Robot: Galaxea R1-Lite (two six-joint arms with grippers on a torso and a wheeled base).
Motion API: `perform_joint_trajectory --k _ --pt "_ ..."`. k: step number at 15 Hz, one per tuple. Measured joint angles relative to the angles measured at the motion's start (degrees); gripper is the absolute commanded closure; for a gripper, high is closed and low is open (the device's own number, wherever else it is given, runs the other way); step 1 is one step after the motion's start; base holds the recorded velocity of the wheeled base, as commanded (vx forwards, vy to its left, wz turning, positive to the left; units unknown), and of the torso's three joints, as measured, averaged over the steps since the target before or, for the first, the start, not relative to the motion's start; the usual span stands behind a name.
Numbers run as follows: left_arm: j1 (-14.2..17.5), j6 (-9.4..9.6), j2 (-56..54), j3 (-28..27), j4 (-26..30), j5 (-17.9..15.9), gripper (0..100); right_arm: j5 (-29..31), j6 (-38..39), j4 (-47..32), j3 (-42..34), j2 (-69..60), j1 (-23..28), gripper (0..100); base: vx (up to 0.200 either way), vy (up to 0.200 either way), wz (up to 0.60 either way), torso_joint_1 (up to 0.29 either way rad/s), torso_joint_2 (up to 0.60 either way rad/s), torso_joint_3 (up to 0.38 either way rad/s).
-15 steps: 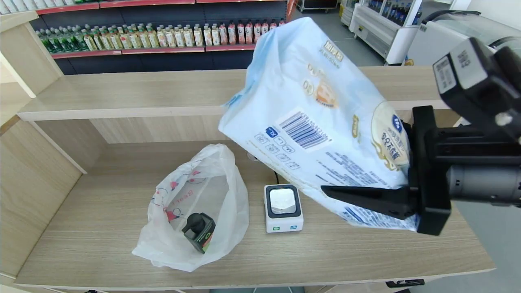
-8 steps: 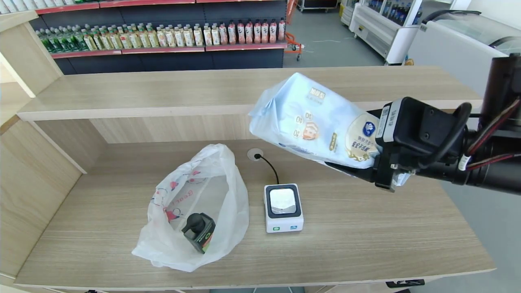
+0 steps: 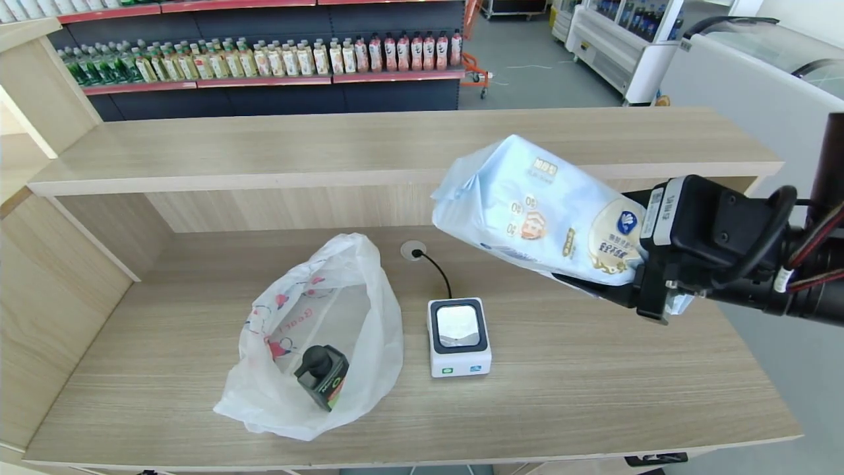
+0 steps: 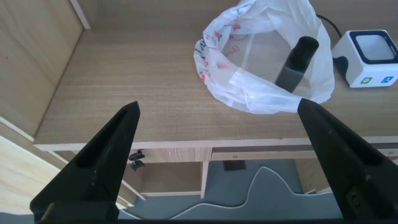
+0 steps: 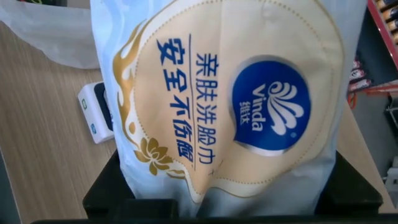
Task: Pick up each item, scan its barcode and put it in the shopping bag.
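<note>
Progress: we find one bottle (image 3: 322, 377) in the shopping bag (image 3: 379, 330); right pincer (image 3: 603, 287) grips a tissue pack (image 3: 541, 211) near the scanner (image 3: 459, 335), presumably unscanned; left pincer (image 4: 217, 106) spread, empty.

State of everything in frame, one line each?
tissue pack: held in the air, tilted
right gripper: shut on tissue pack
left gripper: open, empty
bag: open, on the counter, one item inside
bottle: standing in the bag
scanner: on the counter, window up, uncovered
</note>
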State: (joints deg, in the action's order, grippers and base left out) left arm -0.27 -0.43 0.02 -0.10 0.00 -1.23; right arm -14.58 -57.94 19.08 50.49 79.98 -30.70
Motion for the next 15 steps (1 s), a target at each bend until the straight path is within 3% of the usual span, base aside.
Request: perform_joint_trajectory --k 5,8,10,12,15 --pt "0.0 0.00 0.0 0.0 0.0 0.0 0 -1.6 0.0 0.2 -0.4 -0.2 2.1 100 0.000 0.000 0.60 0.003 0.00 0.002" --pt "0.0 0.00 0.0 0.0 0.0 0.0 0 -1.6 -2.5 1.8 -1.7 0.7 6.4 100 0.000 0.000 0.00 0.000 0.00 0.000" --pt "0.0 0.00 0.0 0.0 0.0 0.0 0 -1.6 -7.6 8.8 -3.3 2.4 11.5 100 0.000 0.000 0.00 0.000 0.00 0.000" --pt "0.0 0.00 0.0 0.0 0.1 0.0 0 -1.8 -11.9 23.3 -6.0 5.5 16.4 100 0.000 0.000 0.00 0.000 0.00 0.000" --pt "-0.1 0.00 0.0 0.0 0.0 0.0 0 -3.3 -15.7 33.7 -13.8 9.4 20.2 100 0.000 0.000 0.00 0.000 0.00 0.000"
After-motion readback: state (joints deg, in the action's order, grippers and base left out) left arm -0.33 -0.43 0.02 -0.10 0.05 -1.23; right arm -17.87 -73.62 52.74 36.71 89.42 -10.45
